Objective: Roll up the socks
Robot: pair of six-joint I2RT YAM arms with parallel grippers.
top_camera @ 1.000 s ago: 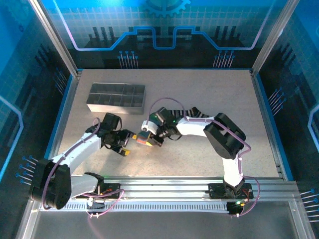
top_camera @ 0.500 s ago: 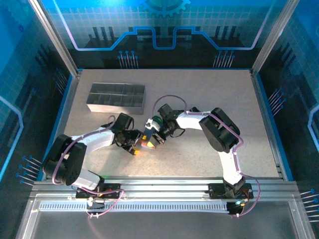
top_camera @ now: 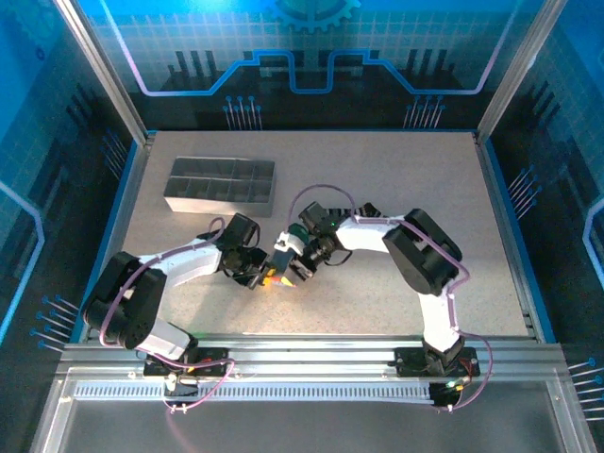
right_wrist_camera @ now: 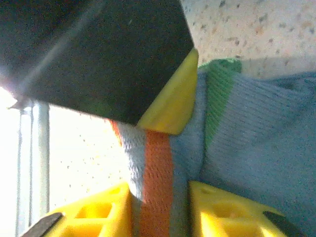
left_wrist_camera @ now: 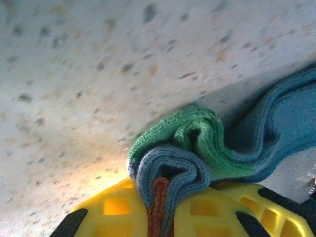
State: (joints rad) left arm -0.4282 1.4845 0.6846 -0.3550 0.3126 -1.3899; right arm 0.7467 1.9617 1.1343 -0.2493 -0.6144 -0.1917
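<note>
Left wrist view: green fold of sock point(left_wrist_camera: 192, 140)

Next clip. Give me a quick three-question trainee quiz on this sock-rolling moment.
1. True or false: the sock lies in the tray.
2. Which colour strip of the sock runs between the left hand's fingers? A pink, B orange, C white.
3. Fill in: the left hand is ____ on the sock.
Key: 1 false, the sock is at the left hand, apart from the tray; 2 B; 3 shut.
</note>
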